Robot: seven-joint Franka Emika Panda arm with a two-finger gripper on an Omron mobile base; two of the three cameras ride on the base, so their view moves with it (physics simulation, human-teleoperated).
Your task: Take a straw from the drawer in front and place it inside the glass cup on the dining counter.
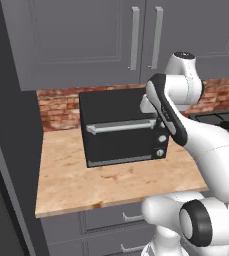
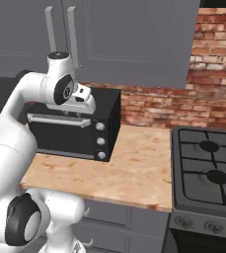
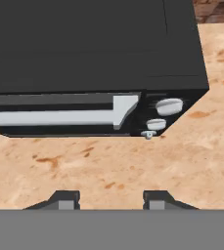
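Observation:
My gripper (image 3: 111, 200) hangs above a light-wood worktop (image 3: 108, 166), just in front of a black toaster oven (image 3: 84, 49). Its two dark fingertips (image 3: 64, 199) stand apart with nothing between them, so it is open. In the right base view my white hand (image 2: 83, 99) sits over the oven's front top edge. In the left base view the forearm (image 1: 168, 117) covers most of the hand. The straw, the glass cup and the dining counter are out of view.
The toaster oven (image 1: 121, 127) stands at the back of the worktop (image 1: 76, 185), against a brick wall (image 2: 159, 106). A gas stove (image 2: 208, 173) lies to the right. Grey wall cabinets (image 1: 86, 40) hang above. Small grey drawers (image 1: 111, 217) sit under the worktop. A dark tall panel (image 1: 6, 150) bounds the left.

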